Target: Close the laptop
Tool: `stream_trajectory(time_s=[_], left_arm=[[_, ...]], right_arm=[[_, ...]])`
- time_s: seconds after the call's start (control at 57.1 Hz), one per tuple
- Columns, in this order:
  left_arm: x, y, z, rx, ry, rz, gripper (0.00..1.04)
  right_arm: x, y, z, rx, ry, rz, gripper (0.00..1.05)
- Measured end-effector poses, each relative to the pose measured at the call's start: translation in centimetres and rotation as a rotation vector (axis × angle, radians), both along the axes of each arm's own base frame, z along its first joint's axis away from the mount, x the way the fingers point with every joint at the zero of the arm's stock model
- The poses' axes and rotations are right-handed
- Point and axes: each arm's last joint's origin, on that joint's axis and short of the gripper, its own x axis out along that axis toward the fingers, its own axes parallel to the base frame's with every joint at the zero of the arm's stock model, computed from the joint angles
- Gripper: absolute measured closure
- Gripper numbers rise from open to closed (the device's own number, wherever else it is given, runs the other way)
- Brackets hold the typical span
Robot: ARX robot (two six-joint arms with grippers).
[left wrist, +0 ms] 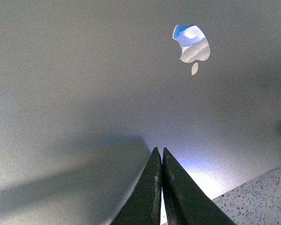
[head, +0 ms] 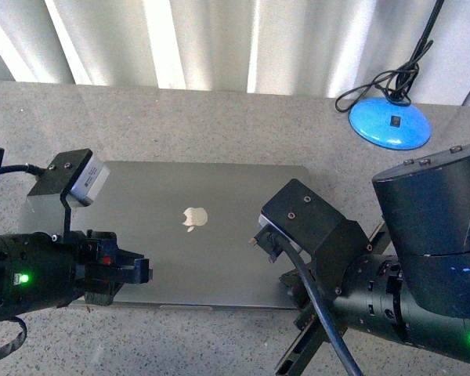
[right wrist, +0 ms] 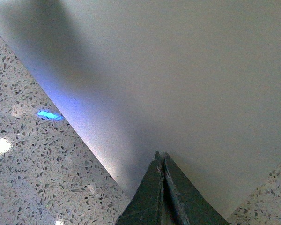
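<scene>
Laptop (head: 211, 243) sits centre frame in the front view, lid fully down, flat on the speckled stone table (head: 219, 125). The pale apple logo (head: 194, 218) faces up at mid-lid.

Left gripper (head: 143, 271) comes in from the lower left, over the lid's near-left part. In the left wrist view its fingers (left wrist: 152, 187) are pressed together with no gap and hold nothing. The tips are right at the grey lid surface; whether they touch it I cannot tell.

Right gripper (right wrist: 163, 157) comes in from the lower right. In the front view its tips are mostly hidden under the wrist camera block (head: 301, 219). In the right wrist view the jaws are closed tight and empty, over the lid near a corner edge, with table showing on both sides.

Blue lamp base (head: 389, 123) is at the upper right, well apart from the laptop. A black cable (head: 384, 82) is coiled behind it. Pale ribbed backdrop (head: 180, 39) runs across the top.
</scene>
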Motion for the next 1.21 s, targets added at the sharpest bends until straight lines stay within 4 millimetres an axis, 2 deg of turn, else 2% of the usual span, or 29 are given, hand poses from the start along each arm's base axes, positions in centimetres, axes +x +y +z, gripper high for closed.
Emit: stream_trajectory(time_s=[0.63, 0.875, 1.103, 1.208], left_arm=[[0.3, 1.1, -1.1, -0.106, 0.043, 0.135, 1.01], [0.3, 1.1, -1.3, -0.11, 0.058, 0.169, 1.01], [0.4, 1.9, -0.2, -0.086, 0.034, 0.219, 1.01], [0.8, 2.9, 0.8, -0.017, -0.015, 0.317, 1.01]], right_arm=[[0.1, -0.2, -0.5, -0.017, 0.007, -0.008, 1.04], [0.2, -0.4, 0.1, -0.019, 0.006, -0.019, 1.04], [0.8, -0.9, 2.5, -0.001, -0.039, -0.038, 1.04], [1.1, -1.2, 4.1, 0.011, -0.086, -0.046, 1.04]])
